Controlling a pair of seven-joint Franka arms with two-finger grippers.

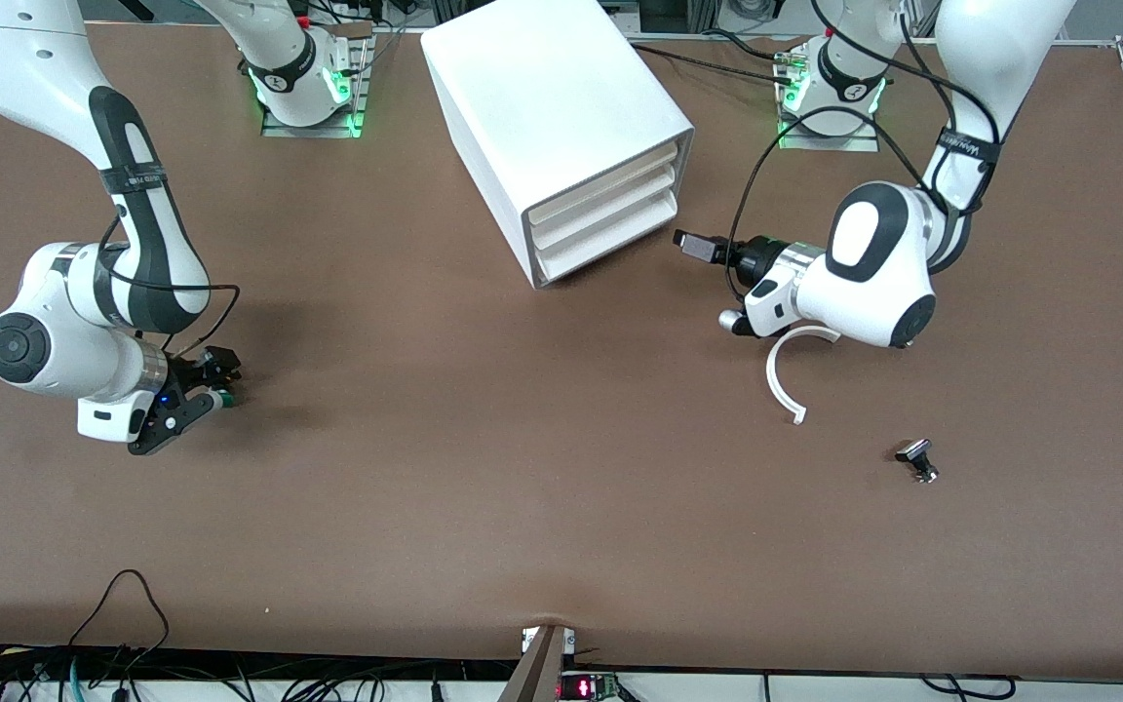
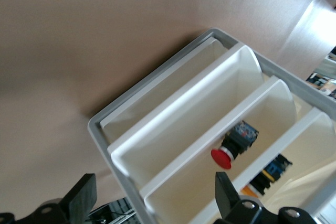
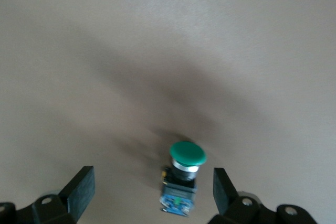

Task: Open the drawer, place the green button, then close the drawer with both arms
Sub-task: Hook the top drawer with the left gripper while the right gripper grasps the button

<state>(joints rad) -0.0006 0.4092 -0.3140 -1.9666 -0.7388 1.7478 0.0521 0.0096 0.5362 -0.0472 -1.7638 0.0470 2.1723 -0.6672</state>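
Observation:
The white cabinet (image 1: 542, 107) stands at the middle of the table, with all three drawers shut. The lowest drawer (image 1: 610, 249) also shows in the left wrist view (image 2: 157, 95). My left gripper (image 1: 691, 244) is open and empty, just off the drawer fronts at the end toward the left arm; its open fingers frame the fronts in the left wrist view (image 2: 152, 195). The green-capped button (image 1: 227, 398) lies on the table toward the right arm's end. My right gripper (image 1: 213, 378) is open and low over it. In the right wrist view the button (image 3: 184, 174) lies between the spread fingers (image 3: 81, 184), untouched.
A white curved C-shaped piece (image 1: 784, 375) lies on the table under the left arm's wrist. A black-and-silver flat-headed part (image 1: 917, 460) lies nearer the front camera than that. A red-capped button (image 2: 231, 148) sits in an upper drawer.

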